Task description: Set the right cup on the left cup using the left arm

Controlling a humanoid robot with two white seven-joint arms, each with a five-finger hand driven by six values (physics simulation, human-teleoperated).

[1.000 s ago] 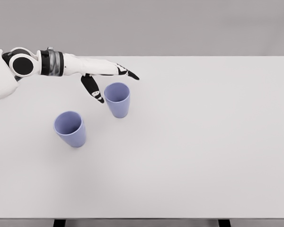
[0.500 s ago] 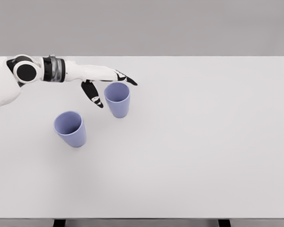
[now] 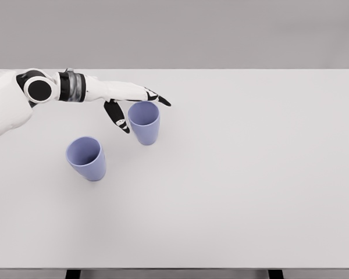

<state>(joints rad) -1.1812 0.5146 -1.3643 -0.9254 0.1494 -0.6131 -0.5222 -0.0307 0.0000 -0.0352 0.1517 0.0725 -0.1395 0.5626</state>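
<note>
You see two blue cups standing upright on the white table [image 3: 250, 192]. The right cup [image 3: 144, 122] stands at about two o'clock from the left cup [image 3: 86, 158], a clear gap between them. Your left hand [image 3: 125, 100] reaches in from nine o'clock and sits at the right cup's rim, fingers [image 3: 157, 96] stretched along the far edge at twelve o'clock, thumb [image 3: 117, 115] hanging down just beside its nine o'clock side. The hand is released, grasping nothing. You cannot tell whether it touches the cup.

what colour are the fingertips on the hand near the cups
Black, on the left hand, clearest in the head view.
</note>
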